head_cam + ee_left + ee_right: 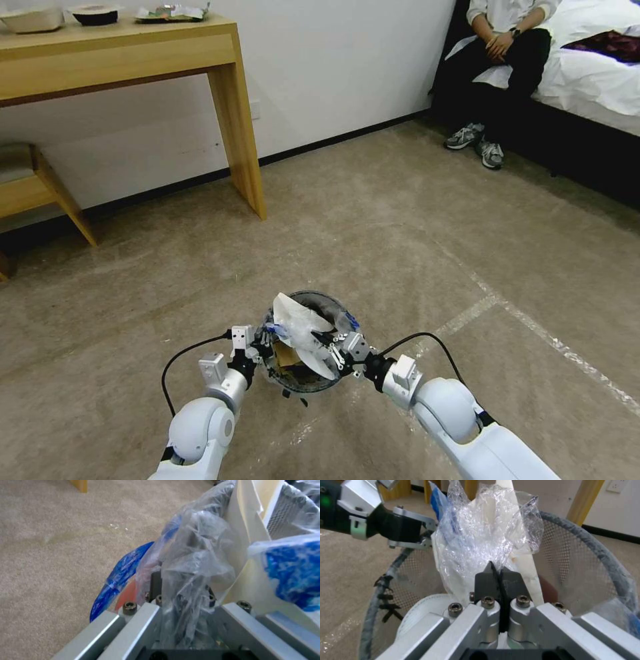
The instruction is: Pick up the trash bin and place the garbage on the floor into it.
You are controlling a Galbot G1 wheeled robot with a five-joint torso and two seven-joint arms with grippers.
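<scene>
Head view: trash bin [303, 373] held low over floor [400, 253], left gripper [261, 341] clamped on liner, right gripper [500, 576] jaws pinched on a slipper [523, 562] inside. Risk: bin tips if liner grip slips.

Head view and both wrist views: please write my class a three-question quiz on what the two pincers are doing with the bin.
1. True or false: the left pincer grips the rim of the round grey-rimmed mesh trash bin.
2. The right pincer is shut on: A, a crushed red can; B, crinkly clear plastic; C, a wooden desk leg.
3. Fill in: the flat white slipper sticks up out of the ____.
Key: 1 false; 2 B; 3 bin.
</scene>
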